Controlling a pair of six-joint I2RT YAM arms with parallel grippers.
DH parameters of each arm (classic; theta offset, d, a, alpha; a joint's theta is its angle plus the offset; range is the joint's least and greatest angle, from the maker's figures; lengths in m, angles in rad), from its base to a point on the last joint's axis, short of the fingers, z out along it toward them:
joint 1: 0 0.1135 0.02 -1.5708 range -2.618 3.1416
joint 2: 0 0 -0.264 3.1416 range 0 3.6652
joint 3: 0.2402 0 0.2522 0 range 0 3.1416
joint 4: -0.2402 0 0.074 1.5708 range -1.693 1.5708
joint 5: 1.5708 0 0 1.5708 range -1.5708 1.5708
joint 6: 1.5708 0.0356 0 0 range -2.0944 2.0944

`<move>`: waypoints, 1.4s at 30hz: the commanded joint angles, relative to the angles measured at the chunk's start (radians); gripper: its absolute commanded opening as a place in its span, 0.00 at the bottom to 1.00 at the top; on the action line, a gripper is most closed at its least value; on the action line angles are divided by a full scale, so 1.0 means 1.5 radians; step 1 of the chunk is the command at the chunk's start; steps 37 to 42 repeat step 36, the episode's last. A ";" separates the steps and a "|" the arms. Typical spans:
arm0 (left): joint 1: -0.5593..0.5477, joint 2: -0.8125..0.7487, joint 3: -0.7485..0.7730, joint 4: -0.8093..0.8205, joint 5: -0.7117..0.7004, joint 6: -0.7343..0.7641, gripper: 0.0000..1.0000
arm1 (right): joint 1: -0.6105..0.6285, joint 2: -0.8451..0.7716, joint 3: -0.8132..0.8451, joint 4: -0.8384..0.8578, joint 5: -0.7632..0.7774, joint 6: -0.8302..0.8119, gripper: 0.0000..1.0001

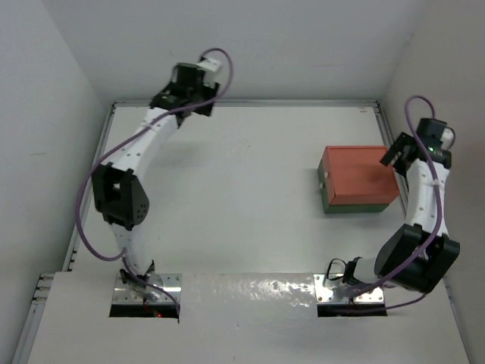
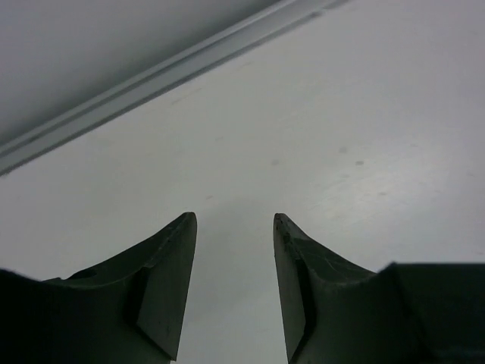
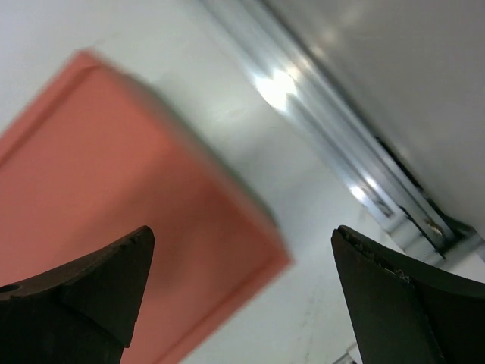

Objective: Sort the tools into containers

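Observation:
The orange-red tray (image 1: 360, 176) lies stacked on top of the dark green tray (image 1: 355, 208) at the right of the table; only the green one's near and left edges show. No pliers or screwdrivers are in view. My right gripper (image 1: 394, 154) is open and empty, hovering over the orange tray's right edge. In the right wrist view its gripper (image 3: 242, 235) frames the blurred corner of the orange tray (image 3: 114, 174). My left gripper (image 1: 182, 95) is open and empty at the far back left, and in its wrist view the gripper (image 2: 235, 227) is over bare table.
A metal rail (image 1: 288, 103) runs along the table's far edge and also shows in the left wrist view (image 2: 151, 80). Another rail (image 3: 341, 129) runs along the right side by the wall. White walls close in the left, back and right.

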 commanded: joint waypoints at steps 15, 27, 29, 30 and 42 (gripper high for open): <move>0.194 -0.202 -0.278 0.070 -0.086 -0.082 0.50 | -0.103 -0.191 -0.156 -0.034 0.006 0.044 0.99; 0.194 -0.212 -0.295 0.072 -0.061 -0.096 0.50 | -0.102 -0.224 -0.180 -0.021 -0.063 0.002 0.99; 0.194 -0.215 -0.296 0.073 -0.063 -0.095 0.50 | -0.103 -0.225 -0.181 -0.020 -0.065 0.000 0.99; 0.194 -0.216 -0.298 0.075 -0.065 -0.095 0.50 | -0.102 -0.226 -0.180 -0.019 -0.066 0.000 0.99; 0.194 -0.214 -0.307 0.077 -0.052 -0.094 0.50 | -0.103 -0.234 -0.193 -0.009 -0.079 -0.007 0.99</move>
